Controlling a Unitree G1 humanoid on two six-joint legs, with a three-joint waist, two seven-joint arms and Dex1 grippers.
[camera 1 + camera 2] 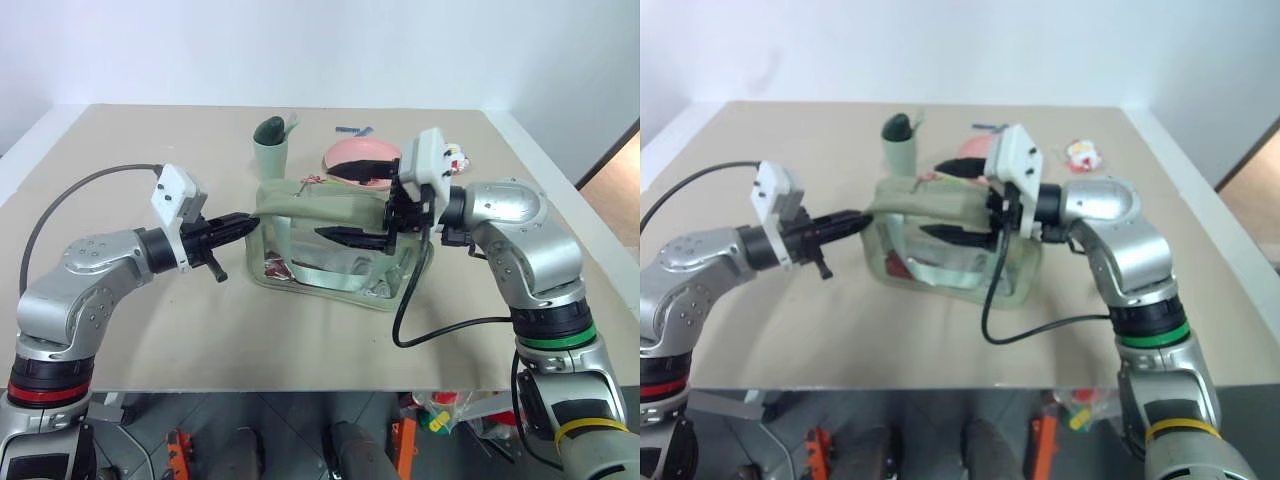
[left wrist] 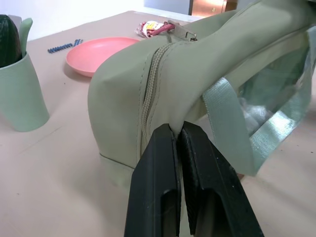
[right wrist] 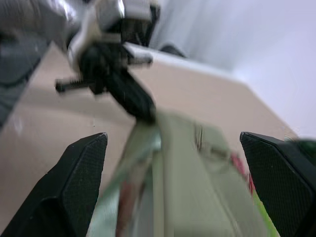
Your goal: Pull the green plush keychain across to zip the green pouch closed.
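Green pouch (image 1: 330, 225) sits boxy, sage, clear-sided.

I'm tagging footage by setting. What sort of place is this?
Probably a robotics lab or test room: a plain tabletop against bare white walls, staged with the green pouch, a pink plate and a cup.

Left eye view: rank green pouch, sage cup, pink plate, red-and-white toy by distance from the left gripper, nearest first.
From the left gripper, which is pinching the pouch's near end:
1. green pouch, at the fingertips, gripped.
2. sage cup, just behind the pouch's left end.
3. pink plate, behind the pouch, toward the right.
4. red-and-white toy, beyond the plate, farthest right.
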